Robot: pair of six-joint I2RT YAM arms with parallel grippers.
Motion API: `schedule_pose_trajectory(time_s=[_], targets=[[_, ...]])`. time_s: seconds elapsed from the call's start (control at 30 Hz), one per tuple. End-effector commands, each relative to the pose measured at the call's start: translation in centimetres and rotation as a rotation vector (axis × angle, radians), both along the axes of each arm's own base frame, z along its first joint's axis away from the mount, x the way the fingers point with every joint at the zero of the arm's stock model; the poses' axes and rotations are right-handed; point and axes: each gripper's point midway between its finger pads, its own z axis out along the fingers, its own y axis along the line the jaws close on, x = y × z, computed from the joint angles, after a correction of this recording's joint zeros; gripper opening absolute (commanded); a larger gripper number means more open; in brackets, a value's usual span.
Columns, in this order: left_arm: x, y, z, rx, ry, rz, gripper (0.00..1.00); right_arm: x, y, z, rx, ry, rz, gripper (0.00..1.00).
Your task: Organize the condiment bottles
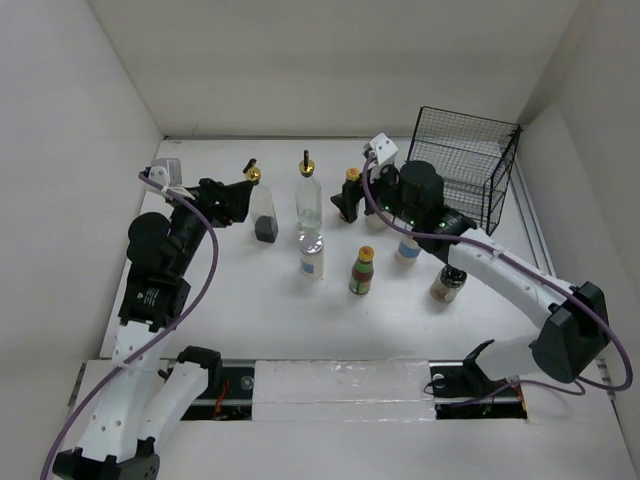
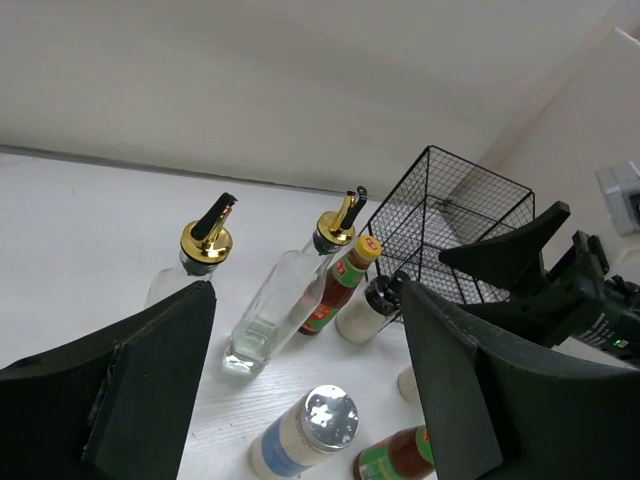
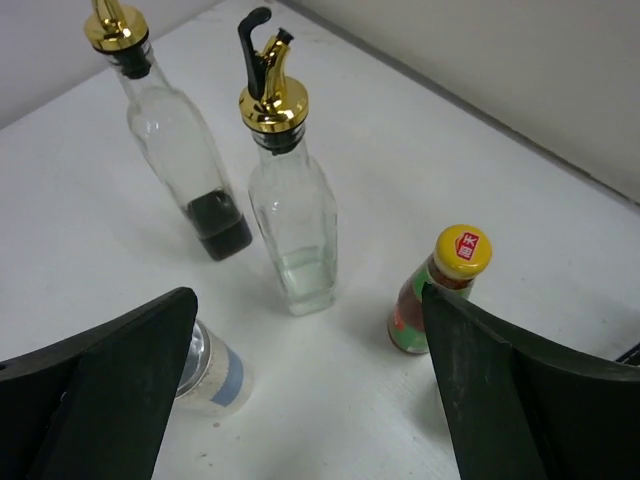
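Black and spread wide, the left claw [image 2: 305, 292] holds nothing. It hangs just left of the tall clear bottle with dark liquid [image 1: 263, 218], at the far left of the desk [image 1: 200, 300]. Right of that bottle stands the second gold-spouted bottle [image 1: 308, 200], upright and nearly empty.

The right claw [image 3: 308, 296] gapes just as wide and is empty too, pointing in from the right at the far row. An orange-capped bottle with a red and green label [image 3: 440, 290] stands close by one of its fingers; from here I cannot tell whether they touch. A small black-lidded jar [image 2: 374, 305] stands just beside that bottle.

Nearer, about mid-desk, a silver-lidded jar [image 1: 312, 255] stands just in front of the nearly empty tall bottle, with another orange-capped bottle [image 1: 362, 272] to its right. Partly under the right arm are a pale jar [image 1: 407, 250] and, nearer and further right, another short jar [image 1: 446, 286]. The black wire basket [image 1: 465, 160] sits in the far right corner, well apart from the left claw.
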Motion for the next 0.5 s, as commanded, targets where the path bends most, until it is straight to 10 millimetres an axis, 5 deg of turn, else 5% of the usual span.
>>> schedule_pose_trajectory(time_s=[0.0, 0.07, 0.1, 0.13, 0.2, 0.37, 0.43, 0.47], targets=[[0.1, 0.0, 0.7, 0.008, -0.044, -0.001, 0.72, -0.5, 1.9, 3.6, 0.047, -0.103, 0.064, 0.98], [0.2, 0.1, 0.0, 0.01, -0.031, 0.008, 0.72, -0.6, 2.3, 3.8, 0.058, -0.119, 0.066, 0.74], [0.1, -0.1, -0.6, 0.003, -0.025, -0.002, 0.72, -0.3, 2.5, 3.7, 0.068, -0.133, 0.065, 0.38], [0.2, -0.1, -0.7, 0.002, -0.029, -0.002, 0.69, -0.1, 2.3, 3.7, 0.067, -0.133, 0.049, 0.18], [0.0, -0.1, -0.2, -0.002, -0.047, -0.002, 0.66, 0.5, 2.1, 3.9, 0.066, -0.136, 0.018, 0.01], [0.1, 0.0, -0.6, -0.008, -0.029, 0.006, 0.46, 2.0, 3.6, 2.0, 0.033, -0.109, 0.036, 0.04], [-0.1, 0.5, -0.1, -0.014, -0.043, 0.032, 0.38, 2.0, 4.1, 1.3, 0.024, -0.092, 0.06, 0.23], [0.0, 0.7, -0.1, -0.024, -0.04, 0.04, 0.36, 2.3, 4.3, 1.2, 0.014, -0.097, 0.061, 0.5]])
